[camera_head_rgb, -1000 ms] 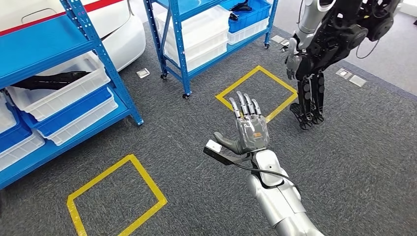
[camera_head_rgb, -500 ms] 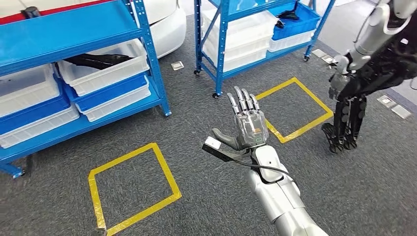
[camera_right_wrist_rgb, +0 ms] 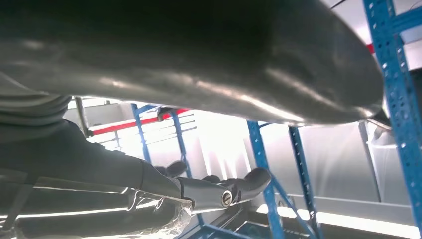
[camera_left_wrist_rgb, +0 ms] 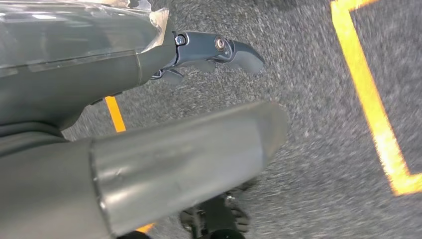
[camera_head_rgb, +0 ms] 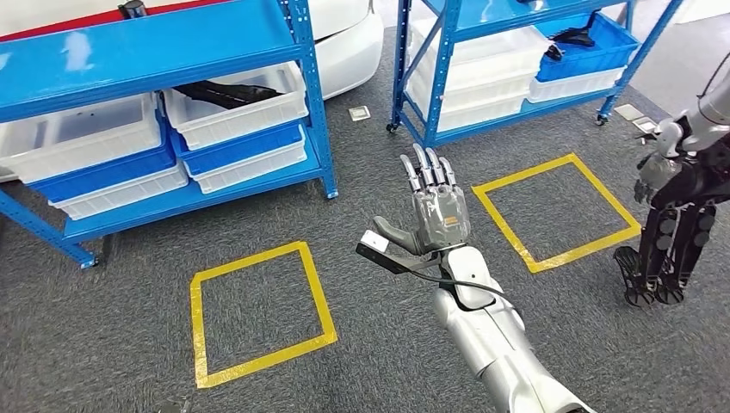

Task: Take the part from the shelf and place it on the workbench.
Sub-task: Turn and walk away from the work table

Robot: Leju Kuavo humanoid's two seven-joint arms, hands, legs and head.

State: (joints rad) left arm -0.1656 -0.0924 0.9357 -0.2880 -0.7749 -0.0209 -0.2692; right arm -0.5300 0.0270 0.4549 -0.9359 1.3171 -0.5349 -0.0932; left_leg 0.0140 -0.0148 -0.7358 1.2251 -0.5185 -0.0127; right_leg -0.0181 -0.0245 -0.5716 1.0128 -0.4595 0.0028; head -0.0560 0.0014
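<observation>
A long black part [camera_head_rgb: 228,93] lies in a white bin on the bottom level of the left blue shelf [camera_head_rgb: 155,39]. My right hand [camera_head_rgb: 437,215] is raised over the grey carpet in the middle of the head view, fingers spread, holding nothing, well short of that shelf. In the right wrist view my right hand [camera_right_wrist_rgb: 189,59] is seen with its dark fingers [camera_right_wrist_rgb: 219,191] extended in front of blue shelf posts. My left hand [camera_left_wrist_rgb: 79,89] hangs above the carpet with its fingers apart and nothing in it.
A second blue shelf [camera_head_rgb: 448,52] at the back right carries white and blue bins, one with dark parts [camera_head_rgb: 575,36]. Two yellow taped squares [camera_head_rgb: 258,314] [camera_head_rgb: 555,211] mark the carpet. Another robot [camera_head_rgb: 676,215] stands at the right. A white car [camera_head_rgb: 349,34] is behind the shelves.
The whole picture has shifted to the right, so the camera has turned toward the left shelf. My right hand keeps the same raised, spread pose.
</observation>
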